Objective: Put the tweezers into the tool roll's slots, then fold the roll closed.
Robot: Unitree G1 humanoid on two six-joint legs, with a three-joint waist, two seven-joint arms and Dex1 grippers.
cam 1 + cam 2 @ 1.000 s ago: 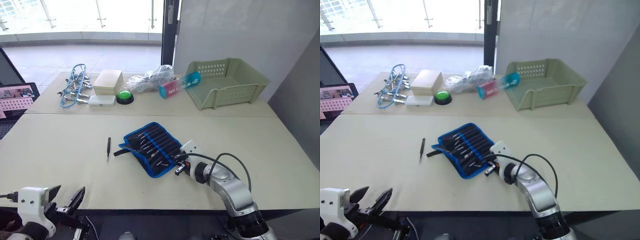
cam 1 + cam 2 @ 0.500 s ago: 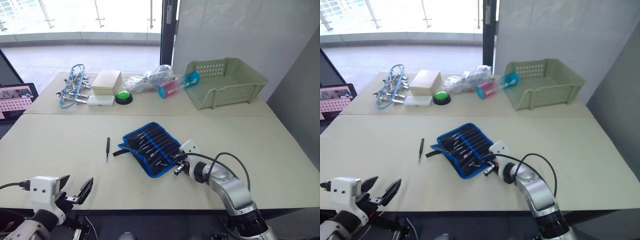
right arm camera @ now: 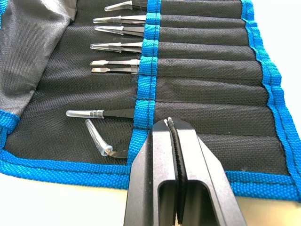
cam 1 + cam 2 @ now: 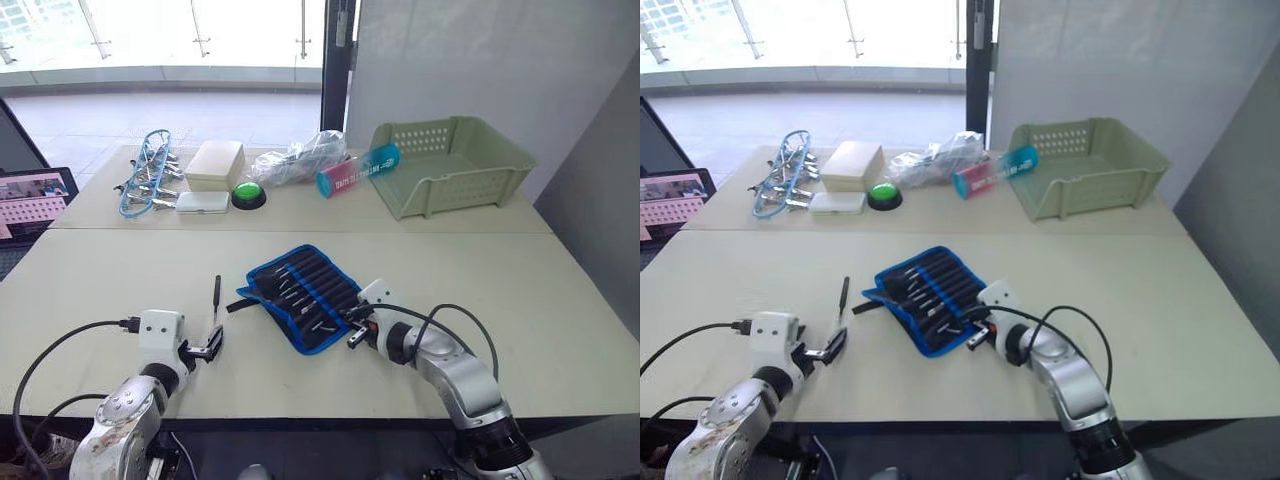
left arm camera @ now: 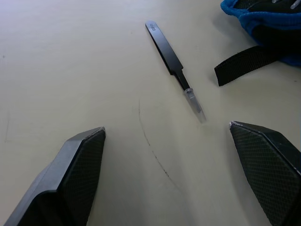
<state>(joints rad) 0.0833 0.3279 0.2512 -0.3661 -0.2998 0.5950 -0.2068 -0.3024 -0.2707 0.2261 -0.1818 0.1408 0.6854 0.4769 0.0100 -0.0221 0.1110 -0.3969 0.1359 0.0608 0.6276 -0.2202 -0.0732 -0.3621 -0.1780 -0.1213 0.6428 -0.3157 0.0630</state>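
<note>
1. One loose pair of tweezers (image 5: 175, 68) lies on the table (image 4: 100, 290), left of the tool roll (image 4: 305, 293), near its strap (image 5: 247, 61).
2. Left gripper (image 5: 169, 174) is just near of these tweezers, jaws wide apart, holding nothing.
3. Right gripper (image 3: 176, 136) rests on the roll's near right edge, jaws pressed together over the slots (image 3: 207, 70), which hold other tweezers.

The left gripper (image 5: 167, 165) was held low with its fingers (image 5: 77, 165) spread wide apart. The right gripper (image 3: 172, 129) was held with fingers pressed together, its arm bent forward.
</note>
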